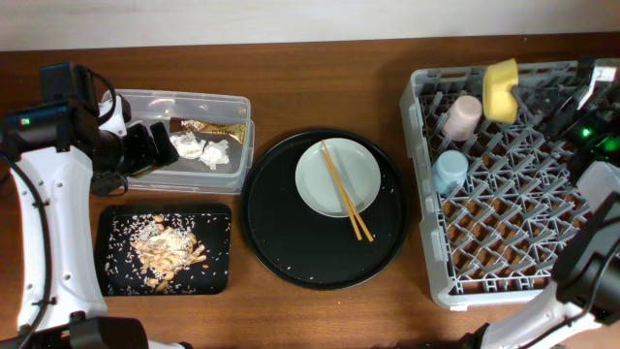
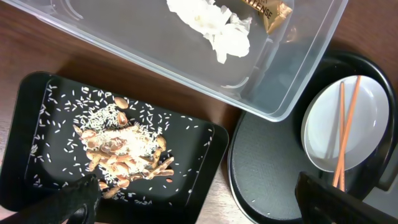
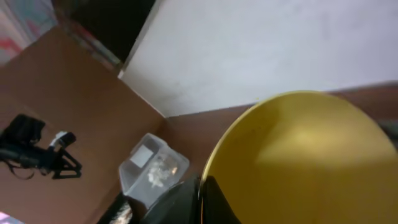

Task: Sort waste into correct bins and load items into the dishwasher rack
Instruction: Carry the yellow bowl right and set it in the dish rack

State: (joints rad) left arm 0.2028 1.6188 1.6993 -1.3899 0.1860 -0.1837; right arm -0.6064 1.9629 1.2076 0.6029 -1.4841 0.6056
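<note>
On the wooden table (image 1: pixel 320 87) the big grey rack (image 1: pixel 504 228) stands at 3 o'clock, a round black tray (image 1: pixel 286 242) is in the middle, the clear tub (image 1: pixel 184 97) is at 10 o'clock and the flat black tray (image 1: pixel 218 281) at 8 o'clock. The left gripper (image 1: pixel 150 145) hangs over the 9 o'clock end of the tub with its jaws spread wide, and it has nothing between them; its wrist camera looks down on the flat tray and the corner of the tub. Inside the tub lie the white tissue (image 1: pixel 199 150) and, at 12 o'clock from it, the gold wrapper (image 1: pixel 208 129). The food scraps (image 1: pixel 170 247) are in a heap in the middle of the flat tray, with small white grains scattered around them. The pale plate (image 1: pixel 325 184) sits on the round tray, toward its 12 o'clock side, and the chopsticks (image 1: pixel 347 191) lie across the plate from 11 o'clock to 5 o'clock, their lower ends reaching past the plate's rim onto the tray. In the rack, the pink cup (image 1: pixel 463 114) lies tilted at 10 o'clock and the blue cup (image 1: pixel 449 171) is at 9 o'clock, near the rack's wall. The yellow bowl (image 1: pixel 501 89) is held in the air by the right gripper, over about 11 o'clock of the rack, near the far wall. The right gripper (image 3: pixel 200 193) is closed, and in its wrist view the dark fingers (image 3: pixel 174 202) seem to pinch the rim of this bowl, which fills much of that view.
</note>
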